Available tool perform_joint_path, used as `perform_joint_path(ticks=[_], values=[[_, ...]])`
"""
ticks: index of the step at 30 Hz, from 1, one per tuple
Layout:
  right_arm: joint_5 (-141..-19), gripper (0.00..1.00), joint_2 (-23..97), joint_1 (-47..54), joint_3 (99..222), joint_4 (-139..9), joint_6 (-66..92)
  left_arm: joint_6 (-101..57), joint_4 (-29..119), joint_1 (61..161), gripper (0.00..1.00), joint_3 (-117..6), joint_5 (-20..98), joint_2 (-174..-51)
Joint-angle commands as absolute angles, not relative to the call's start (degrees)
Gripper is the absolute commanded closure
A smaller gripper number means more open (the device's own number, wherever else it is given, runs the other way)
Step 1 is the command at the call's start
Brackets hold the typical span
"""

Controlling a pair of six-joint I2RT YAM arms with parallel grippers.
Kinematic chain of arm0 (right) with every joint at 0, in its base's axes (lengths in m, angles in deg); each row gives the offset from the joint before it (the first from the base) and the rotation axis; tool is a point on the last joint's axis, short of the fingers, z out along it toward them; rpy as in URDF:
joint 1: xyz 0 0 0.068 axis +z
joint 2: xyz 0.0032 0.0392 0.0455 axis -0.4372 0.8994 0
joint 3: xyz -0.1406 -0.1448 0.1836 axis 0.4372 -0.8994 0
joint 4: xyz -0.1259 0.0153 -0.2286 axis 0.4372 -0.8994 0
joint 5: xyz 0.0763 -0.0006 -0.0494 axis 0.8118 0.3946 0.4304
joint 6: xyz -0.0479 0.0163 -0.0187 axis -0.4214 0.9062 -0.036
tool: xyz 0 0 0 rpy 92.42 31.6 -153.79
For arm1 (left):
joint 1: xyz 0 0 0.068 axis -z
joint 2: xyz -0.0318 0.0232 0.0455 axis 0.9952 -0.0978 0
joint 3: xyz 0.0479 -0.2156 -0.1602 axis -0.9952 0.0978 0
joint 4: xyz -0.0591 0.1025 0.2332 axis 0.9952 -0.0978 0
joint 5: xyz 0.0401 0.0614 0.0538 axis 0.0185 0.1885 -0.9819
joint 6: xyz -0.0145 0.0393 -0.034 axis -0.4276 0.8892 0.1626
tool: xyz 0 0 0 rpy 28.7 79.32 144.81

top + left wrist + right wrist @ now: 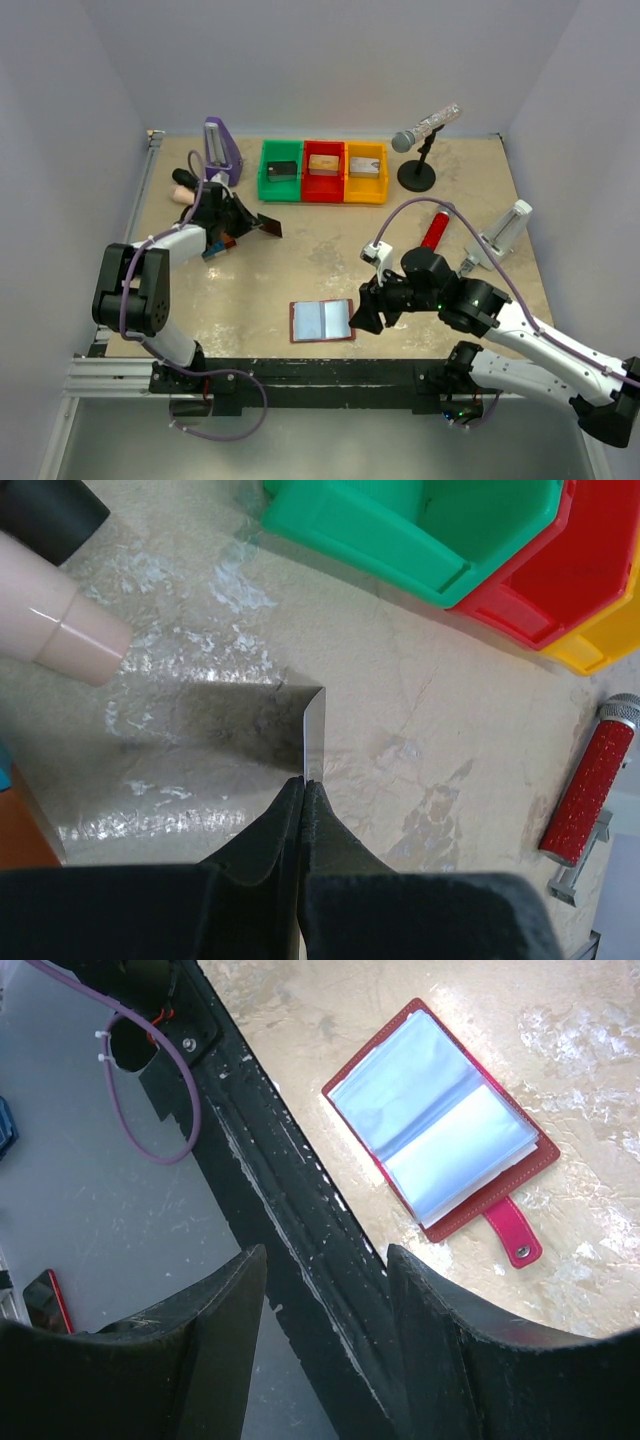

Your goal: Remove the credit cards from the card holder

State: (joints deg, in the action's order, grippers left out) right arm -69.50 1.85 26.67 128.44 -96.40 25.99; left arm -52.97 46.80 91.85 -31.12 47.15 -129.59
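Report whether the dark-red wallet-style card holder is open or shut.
Open: the dark-red leather-like card holder lies spread flat, pale clear pockets facing up, snap tab unfastened.

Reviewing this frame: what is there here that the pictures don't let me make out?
- Colour of the card in the shut jaws of the left gripper: it is nearly edge-on in the left wrist view and too small in the top view.
- Whether the pockets of the card holder hold any cards: the plastic is cloudy and glaring in the right wrist view.
- What the orange thing is: the left wrist view's left edge cuts it off.
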Motion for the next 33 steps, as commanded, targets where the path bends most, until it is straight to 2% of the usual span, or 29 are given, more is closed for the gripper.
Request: perform_joint_path(ticks=[1,2,8,11,27,31,33], values=[[-67.94,0.44,2.44,26.90,127.84,-94.21,25.01,-50.64,49.66,90.54,1.00,-33.91,48.67,-131.67],[-67.85,0.44,2.44,26.90,127.84,-94.29,24.84,-50.38,49.66,90.45,0.99,-34.00,48.93,-131.93],[-68.20,0.44,2.70,26.90,127.93,-94.65,24.31,-49.41,48.52,89.66,0.78,-35.32,50.34,-132.55],[-68.38,0.44,2.88,26.90,128.11,-94.82,24.22,-49.06,47.38,89.40,0.72,-36.02,50.52,-132.46],[-72.06,0.43,2.96,26.90,127.67,-96.05,25.18,-49.22,43.42,88.78,0.65,-36.11,47.27,-128.25],[-80.74,0.39,4.28,26.90,126.79,-95.97,29.04,-52.48,45.53,92.02,0.63,-29.97,43.06,-119.92],[-85.33,0.30,4.90,26.55,126.18,-95.53,31.85,-52.83,43.96,96.32,0.62,-27.16,37.45,-115.00]])
